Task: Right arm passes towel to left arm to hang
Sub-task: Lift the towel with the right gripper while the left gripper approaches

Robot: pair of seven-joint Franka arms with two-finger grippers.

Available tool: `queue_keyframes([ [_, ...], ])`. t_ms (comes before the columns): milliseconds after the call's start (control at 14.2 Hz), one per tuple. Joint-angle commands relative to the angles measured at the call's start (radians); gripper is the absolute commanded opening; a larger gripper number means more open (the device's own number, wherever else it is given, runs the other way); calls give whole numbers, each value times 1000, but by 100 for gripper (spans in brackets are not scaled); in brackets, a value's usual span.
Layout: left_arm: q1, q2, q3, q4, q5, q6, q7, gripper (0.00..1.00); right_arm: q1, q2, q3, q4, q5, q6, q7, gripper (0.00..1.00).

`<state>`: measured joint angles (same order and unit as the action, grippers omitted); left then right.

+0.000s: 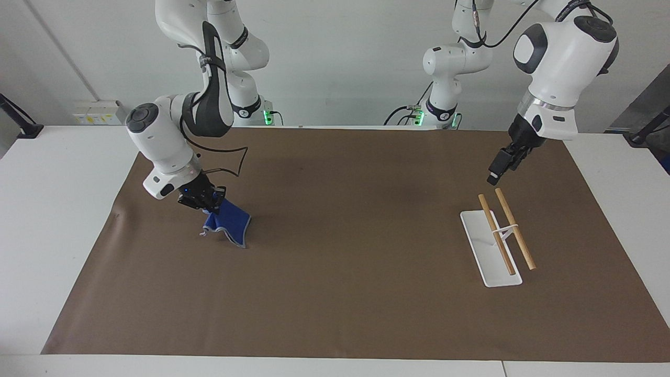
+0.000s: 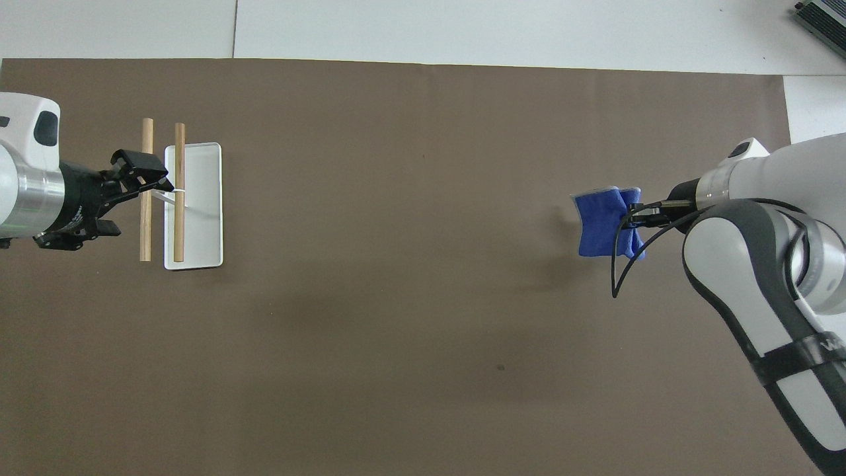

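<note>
Brown mat (image 1: 345,293) lies open between towel (image 1: 230,222) and rack (image 1: 491,255).

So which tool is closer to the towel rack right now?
Left. The left tool hangs over the rack; the right tool holds the towel up at the right arm's end.

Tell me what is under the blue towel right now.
Only brown mat and the towel's shadow. The towel hangs from the right gripper, lifted; nothing shows beneath, nothing hidden.
</note>
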<state>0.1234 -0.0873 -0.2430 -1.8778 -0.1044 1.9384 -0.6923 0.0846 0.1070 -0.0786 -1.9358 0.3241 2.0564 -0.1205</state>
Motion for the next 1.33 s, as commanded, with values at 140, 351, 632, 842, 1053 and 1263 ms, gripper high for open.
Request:
queue_keyframes([
  [140, -2, -63, 2, -90, -81, 30, -54, 100, -12, 13, 75, 90, 223, -67, 273, 0],
  [351, -8, -72, -31, -130, -195, 115, -246, 100, -11, 13, 123, 89, 427, -29, 488, 0],
  [632, -8, -65, -113, -132, -256, 272, -596, 100, 49, 10, 154, 67, 601, 74, 730, 0],
  [842, -8, -62, -200, -144, -273, 379, -832, 100, 136, 13, 154, 38, 731, 223, 855, 0],
  [1053, -8, -58, -284, -176, -273, 488, -982, 100, 201, 22, 154, 31, 799, 298, 900, 0],
  [1263, -10, -40, -344, -208, -273, 582, -1050, 100, 280, 23, 154, -3, 926, 402, 921, 0],
])
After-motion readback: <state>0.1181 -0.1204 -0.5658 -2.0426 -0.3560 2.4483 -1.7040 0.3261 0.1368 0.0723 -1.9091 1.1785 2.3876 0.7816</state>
